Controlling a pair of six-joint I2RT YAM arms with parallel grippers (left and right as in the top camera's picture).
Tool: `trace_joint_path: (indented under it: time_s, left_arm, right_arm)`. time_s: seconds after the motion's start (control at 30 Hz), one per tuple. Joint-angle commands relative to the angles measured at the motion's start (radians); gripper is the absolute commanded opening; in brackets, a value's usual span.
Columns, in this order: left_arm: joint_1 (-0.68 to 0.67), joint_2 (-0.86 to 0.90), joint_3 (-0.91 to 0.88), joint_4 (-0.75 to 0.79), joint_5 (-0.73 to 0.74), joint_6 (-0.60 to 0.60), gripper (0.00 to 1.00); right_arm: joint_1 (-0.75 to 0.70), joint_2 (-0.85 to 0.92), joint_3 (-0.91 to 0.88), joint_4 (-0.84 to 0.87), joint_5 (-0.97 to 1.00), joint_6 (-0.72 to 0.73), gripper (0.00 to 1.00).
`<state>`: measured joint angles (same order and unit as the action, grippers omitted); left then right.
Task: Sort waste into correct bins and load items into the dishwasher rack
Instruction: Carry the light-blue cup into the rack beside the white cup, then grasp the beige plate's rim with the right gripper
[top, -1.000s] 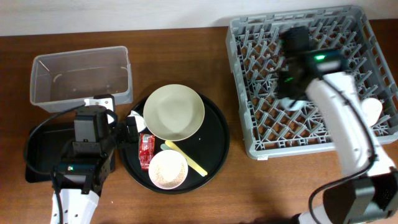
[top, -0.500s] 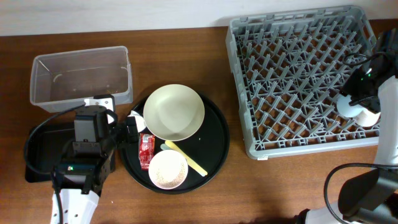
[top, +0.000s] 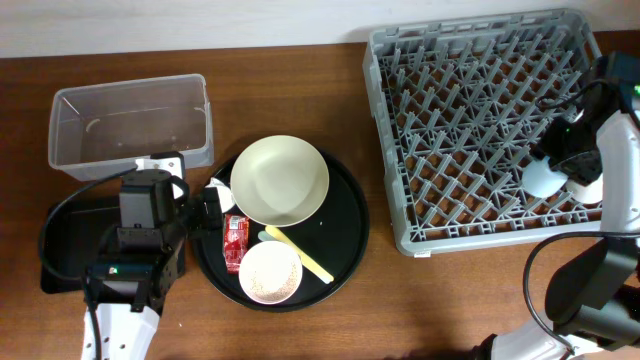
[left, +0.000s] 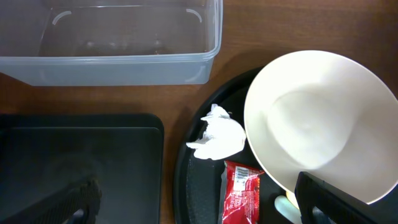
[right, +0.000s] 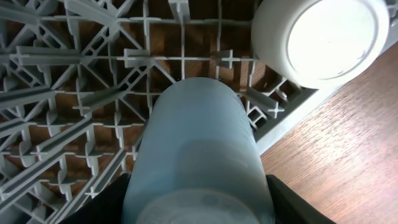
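Note:
My right gripper (top: 556, 165) is shut on the light-blue cup (right: 199, 149), holding it over the front right corner of the grey dishwasher rack (top: 480, 120). A white cup (right: 317, 40) stands bottom-up in that corner. My left gripper (left: 202, 208) hangs open above the gap between the shallow black tray (left: 74, 162) and the round tray. Below it lie a crumpled tissue (left: 217, 134) and a red sachet (left: 241, 193). The cream plate (top: 280, 180), a small bowl (top: 270, 272) holding rice and a yellow utensil (top: 300, 255) rest on the round tray.
The clear tub (top: 130, 122) stands at the back left, behind the shallow black tray (top: 65, 245). The large round black tray (top: 345, 240) sits between the bins and the rack. Bare wooden table (top: 450, 300) lies in front of the rack.
My right arm has swung from the middle of the rack to its right front corner, carrying the blue cup. The left arm has not moved.

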<state>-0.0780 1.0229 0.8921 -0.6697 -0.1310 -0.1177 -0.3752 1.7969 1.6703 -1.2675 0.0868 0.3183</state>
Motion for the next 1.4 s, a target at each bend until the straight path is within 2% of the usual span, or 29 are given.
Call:
trace_joint_path:
  time_s: [0.0,0.17,0.23,0.3,0.47,0.63,0.77,0.9,1.07,1.23,1.37]
  left_arm:
    - [0.003,0.001,0.021,0.001,0.007,-0.009,1.0]
    - [0.003,0.001,0.021,0.001,0.007,-0.009,1.0]
    - [0.003,0.001,0.021,0.001,0.007,-0.009,0.99]
    - [0.003,0.001,0.021,0.001,0.007,-0.009,1.0]
    - [0.003,0.001,0.021,0.001,0.007,-0.009,1.0]
    - [0.003,0.001,0.021,0.001,0.007,-0.009,1.0]
    - [0.003,0.001,0.021,0.001,0.007,-0.009,1.0]
    - [0.003,0.001,0.021,0.001,0.007,-0.009,1.0]
    - [0.003,0.001,0.021,0.001,0.007,-0.009,1.0]
    - [0.003,0.001,0.021,0.001,0.007,-0.009,1.0]
    - [0.003,0.001,0.021,0.001,0.007,-0.009,1.0]
  right_arm:
    - [0.002,0.0,-0.048,0.021,-0.004,0.013,0.57]
    - [0.002,0.001,-0.096,0.078,-0.003,0.024,0.57]
    - [0.002,0.001,-0.096,0.091,-0.002,0.024,0.63]
    - [0.002,0.001,-0.096,0.085,-0.002,0.024,0.77]
    - [0.0,-0.007,-0.085,0.077,-0.005,0.024,0.89]
    - [0.004,-0.065,-0.016,0.027,-0.028,0.012,0.88]
    - [0.029,-0.161,0.035,0.015,-0.221,-0.105,0.84]
    - [0.181,-0.281,0.037,0.031,-0.359,-0.215,0.85]
    - [0.467,-0.267,0.032,0.048,-0.365,-0.237,0.84]
    - [0.732,-0.099,0.009,0.105,-0.363,-0.229,0.71]
    - [0.84,0.11,0.009,0.187,-0.285,-0.139,0.69]
